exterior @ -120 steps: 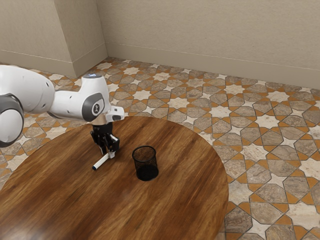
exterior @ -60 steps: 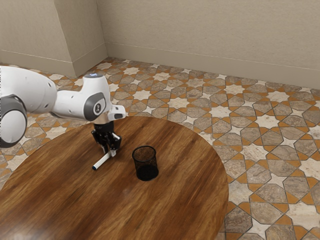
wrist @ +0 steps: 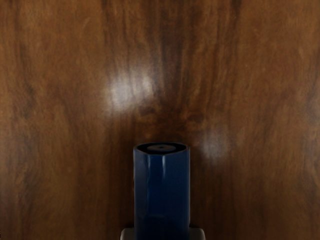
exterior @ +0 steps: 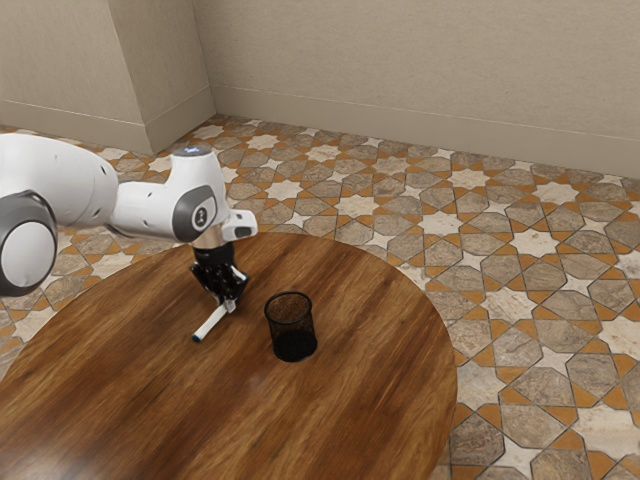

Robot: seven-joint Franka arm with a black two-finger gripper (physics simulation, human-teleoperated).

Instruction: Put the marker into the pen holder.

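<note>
Beside the pincer (exterior: 231,303), toward the exterior view's right, the black mesh pen holder (exterior: 291,328) stood upright on the worktop (exterior: 380,370), its lower interior too dark to make out. Outside it, the white marker (exterior: 211,322) was clasped in the pincer and slanted down from it, blue end lowest, both having shifted slightly toward the exterior view's right since the earlier frame. The pincer hid the marker's upper end, and the wrist view's lower edge cut off its body.
</note>
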